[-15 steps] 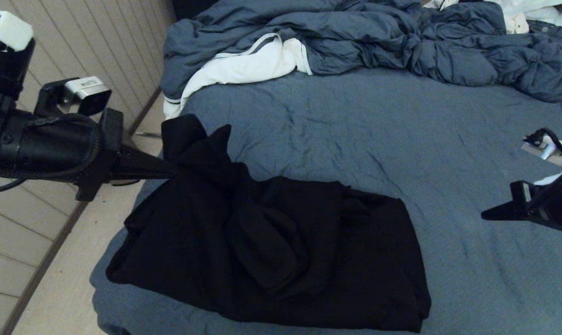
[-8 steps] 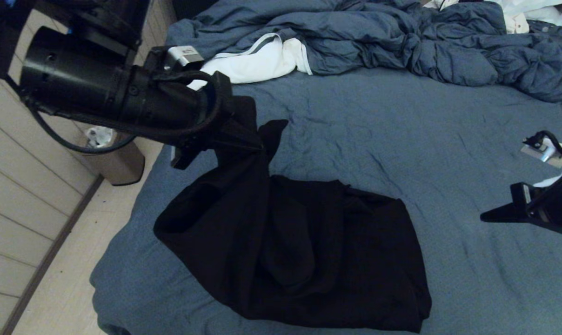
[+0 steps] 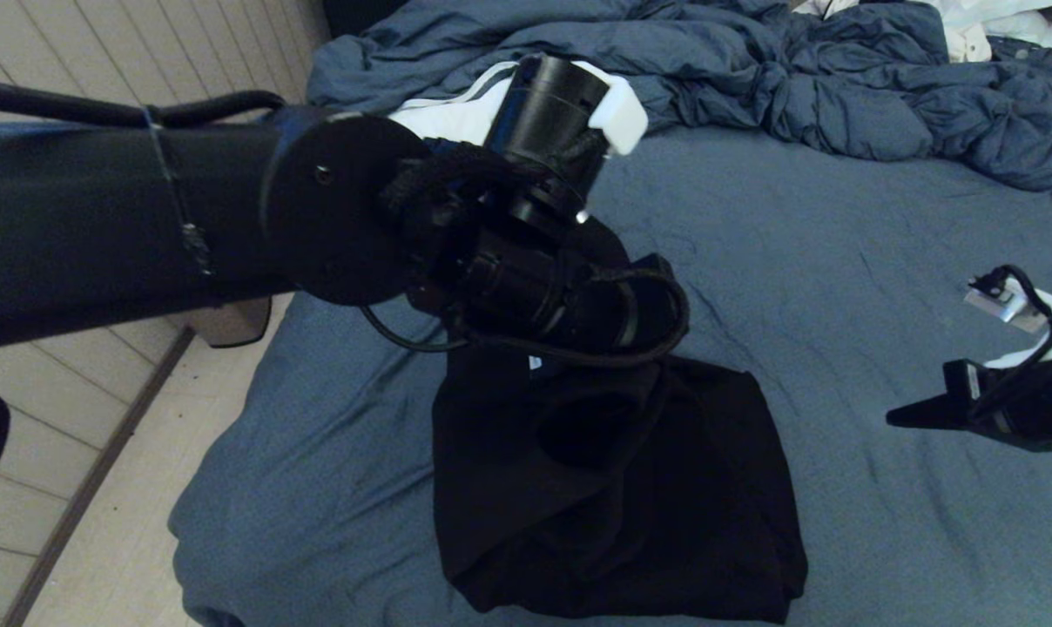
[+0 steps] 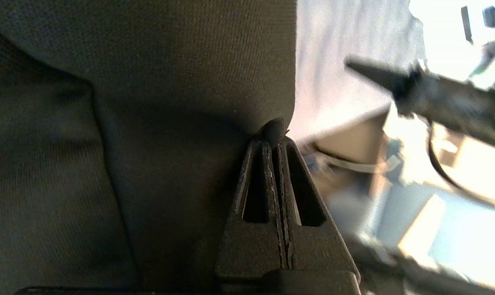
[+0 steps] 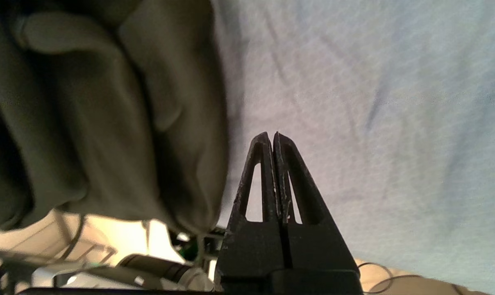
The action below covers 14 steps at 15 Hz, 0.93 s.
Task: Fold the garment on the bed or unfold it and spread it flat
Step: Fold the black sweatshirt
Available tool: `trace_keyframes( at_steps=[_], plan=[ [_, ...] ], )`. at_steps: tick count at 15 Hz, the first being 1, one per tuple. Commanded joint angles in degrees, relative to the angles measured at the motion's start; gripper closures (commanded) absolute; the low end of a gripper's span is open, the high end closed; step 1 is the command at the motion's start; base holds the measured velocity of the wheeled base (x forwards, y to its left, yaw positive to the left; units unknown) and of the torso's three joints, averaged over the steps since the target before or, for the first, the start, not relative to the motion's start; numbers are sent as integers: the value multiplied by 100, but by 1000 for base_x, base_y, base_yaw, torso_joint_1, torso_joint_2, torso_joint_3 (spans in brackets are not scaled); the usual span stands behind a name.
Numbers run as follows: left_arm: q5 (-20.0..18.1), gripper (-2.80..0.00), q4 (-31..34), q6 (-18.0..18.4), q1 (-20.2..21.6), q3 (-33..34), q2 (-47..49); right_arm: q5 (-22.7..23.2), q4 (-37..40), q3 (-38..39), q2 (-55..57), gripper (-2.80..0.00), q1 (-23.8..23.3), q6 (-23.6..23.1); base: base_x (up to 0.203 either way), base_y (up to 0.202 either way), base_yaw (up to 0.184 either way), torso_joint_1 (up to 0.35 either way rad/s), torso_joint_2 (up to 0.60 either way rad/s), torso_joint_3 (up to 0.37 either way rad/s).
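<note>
The black garment (image 3: pixel 630 496) lies bunched on the near part of the bed (image 3: pixel 839 261), its left side lifted and drawn over its middle. My left arm reaches across above it, and the wrist (image 3: pixel 569 305) hides the fingers in the head view. In the left wrist view my left gripper (image 4: pixel 274 135) is shut on a small pinch of the garment (image 4: pixel 149 102), which hangs beside the fingers. At the right of the bed my right gripper (image 3: pixel 893 420) hovers over bare sheet, shut on nothing (image 5: pixel 271 137), with the garment (image 5: pixel 108 114) off to its side.
A rumpled blue-grey duvet (image 3: pixel 752 78) fills the far end of the bed, with a white cloth with grey stripes (image 3: pixel 439 117) partly under it. The bed's left edge drops to a pale floor (image 3: pixel 99 488) where a bin (image 3: pixel 230 318) stands.
My left arm has swung to the right over the bed, dragging the garment's left side with it. The garment's spread is now narrower. The right arm has barely shifted.
</note>
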Motion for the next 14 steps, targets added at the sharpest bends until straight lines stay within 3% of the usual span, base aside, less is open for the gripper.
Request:
trace_keyframes(
  at_steps=[1,7,14],
  plan=[
    [344,0,-188,3,-247,-3,382,67,14,100,-62,0,-2,-5,0,0,0,0,0,0],
    [1055,0,-832,308,-913,-12,1498,152,-197,450,-313,0,64,12,0,0,0,0,0,0],
    [1912,0,-1270,502,-956,-12,2142,518,-300,783,-499,0,69,-5,0,0,0,0,0,0]
  ],
)
